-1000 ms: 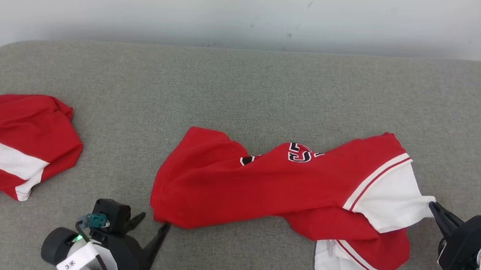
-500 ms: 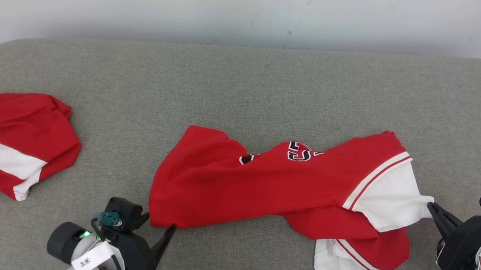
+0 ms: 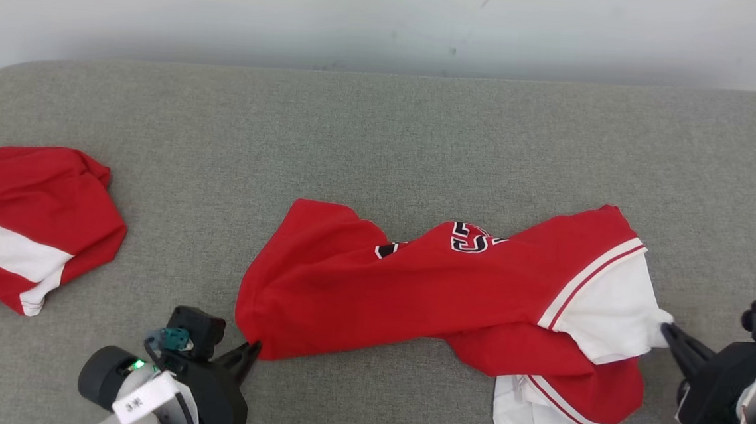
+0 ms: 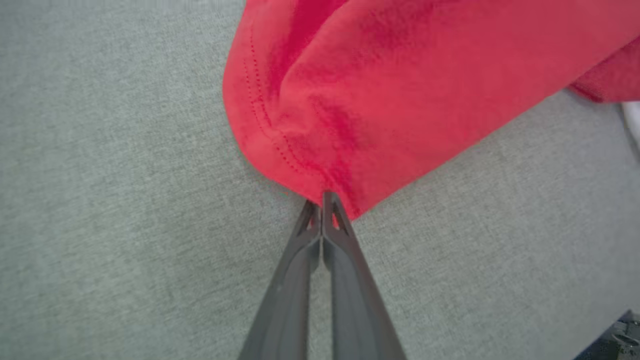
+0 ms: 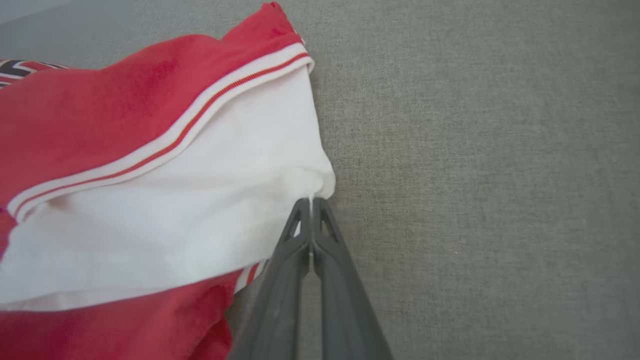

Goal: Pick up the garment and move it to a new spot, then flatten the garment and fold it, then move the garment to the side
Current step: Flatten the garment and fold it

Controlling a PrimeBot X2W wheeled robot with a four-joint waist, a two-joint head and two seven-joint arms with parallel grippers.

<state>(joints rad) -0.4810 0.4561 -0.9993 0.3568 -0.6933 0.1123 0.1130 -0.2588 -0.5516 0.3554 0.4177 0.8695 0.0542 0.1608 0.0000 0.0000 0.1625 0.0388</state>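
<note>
The red-and-white jersey (image 3: 438, 296) lies crumpled and twisted across the middle of the grey woven surface (image 3: 383, 132). As light, limp knit cloth it should sag and drape when lifted, so hems and corners are the sound holds. The left gripper (image 4: 322, 200) is pinched closed on the stitched red hem corner, and the right gripper (image 5: 311, 202) on the white panel's corner. A second red-and-white garment (image 3: 24, 227) lies well apart at the left
</note>
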